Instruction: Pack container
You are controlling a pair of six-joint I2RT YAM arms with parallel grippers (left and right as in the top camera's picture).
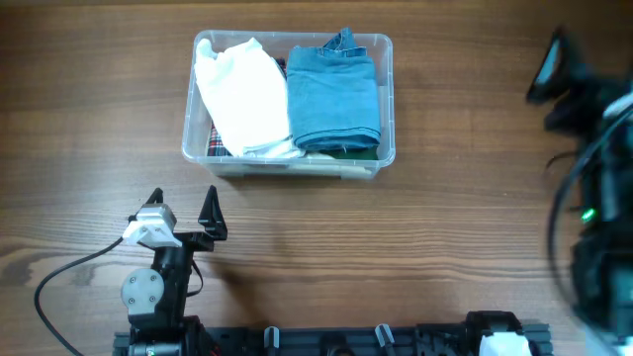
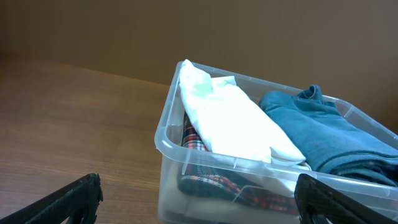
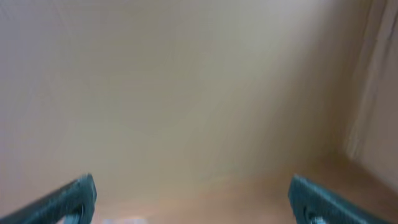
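Observation:
The clear plastic container point(image 1: 287, 168) stands at the back middle of the wooden table. A folded white cloth point(image 1: 242, 94) fills its left half and folded blue denim point(image 1: 333, 97) its right half, the white cloth lying on a red plaid cloth point(image 1: 216, 144), the denim on a green one. My left gripper point(image 1: 183, 201) hovers open in front of the container's left corner, nothing between its fingers. In the left wrist view the container point(image 2: 163, 134), white cloth point(image 2: 230, 118), denim point(image 2: 329, 134) and plaid cloth point(image 2: 211, 180) lie just beyond the gripper point(image 2: 199, 190). My right gripper point(image 1: 559, 89) is raised at the far right, blurred, and open point(image 3: 191, 190).
A black cable point(image 1: 69, 272) trails left from the left gripper. The arm mounts point(image 1: 326, 341) line the table's front edge. The right wrist view shows only a blurred beige surface.

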